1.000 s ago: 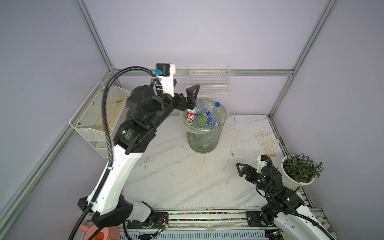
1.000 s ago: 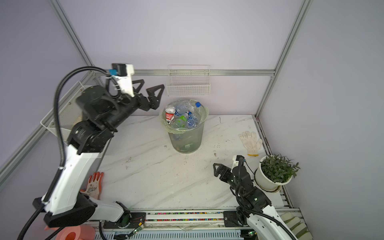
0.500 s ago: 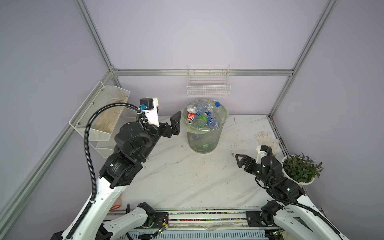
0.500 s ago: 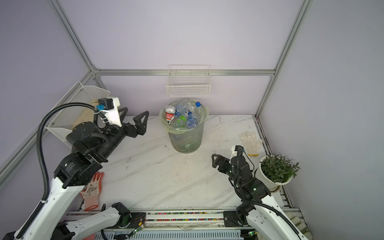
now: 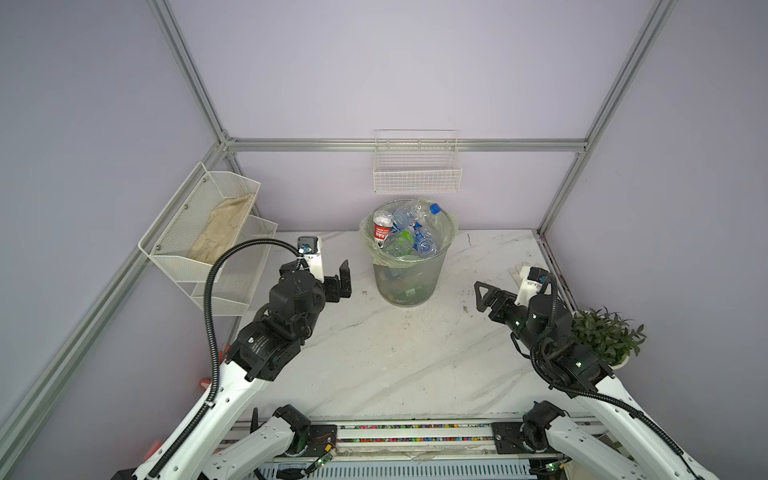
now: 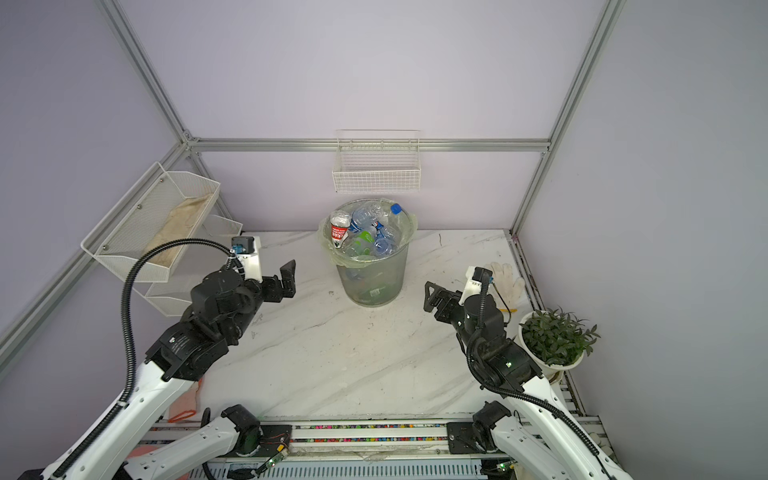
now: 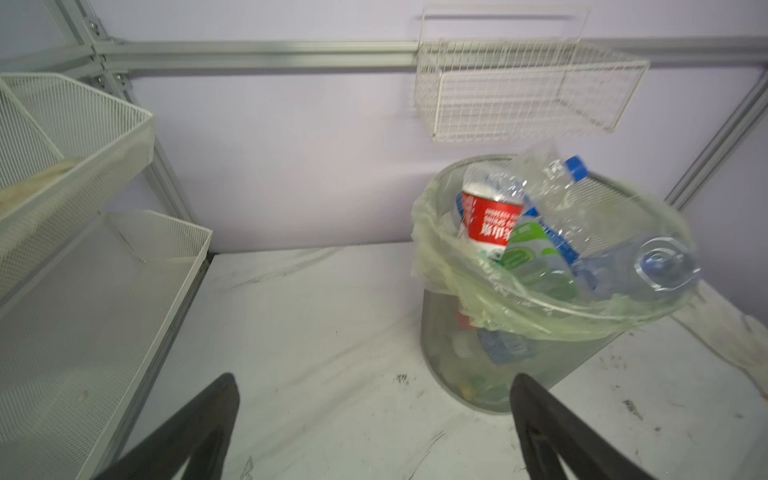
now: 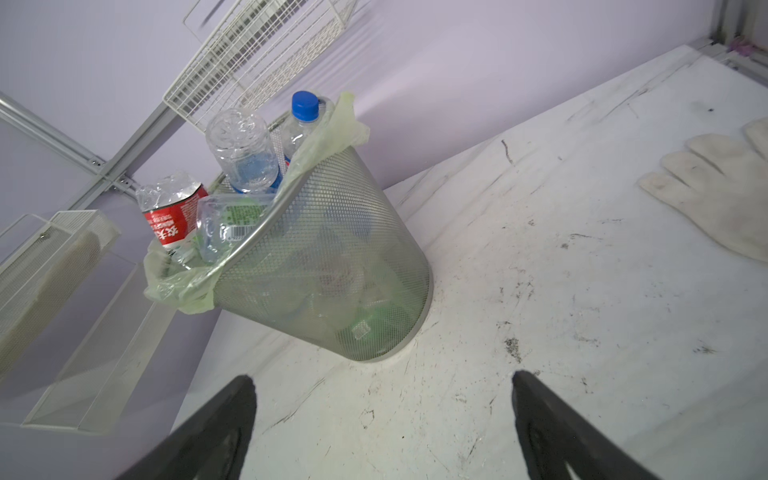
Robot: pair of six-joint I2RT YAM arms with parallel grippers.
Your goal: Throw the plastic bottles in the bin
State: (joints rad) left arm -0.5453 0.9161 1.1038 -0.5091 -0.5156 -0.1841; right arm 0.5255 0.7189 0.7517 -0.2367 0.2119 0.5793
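The bin (image 5: 409, 286), a round grey mesh wastebasket, stands upright at the back of the white marble bench (image 5: 395, 357). A pale green bag (image 5: 367, 232) lines it and folds out over its rim. The plastic bottles (image 5: 411, 232) fill it and heap above the rim. A crumpled red-labelled bottle (image 5: 381, 229) sits at the left edge, a green-labelled bottle (image 5: 400, 242) lies in the middle, and a blue-capped bottle (image 5: 432, 210) leans at the back. More bottles show dimly through the mesh.

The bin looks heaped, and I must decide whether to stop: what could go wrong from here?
The plastic bottles are heaped above the rim of the bin; one could roll out.
The red-labelled bottle leans at the edge on the side of the open left claw; a careless pass might knock it onto the table.
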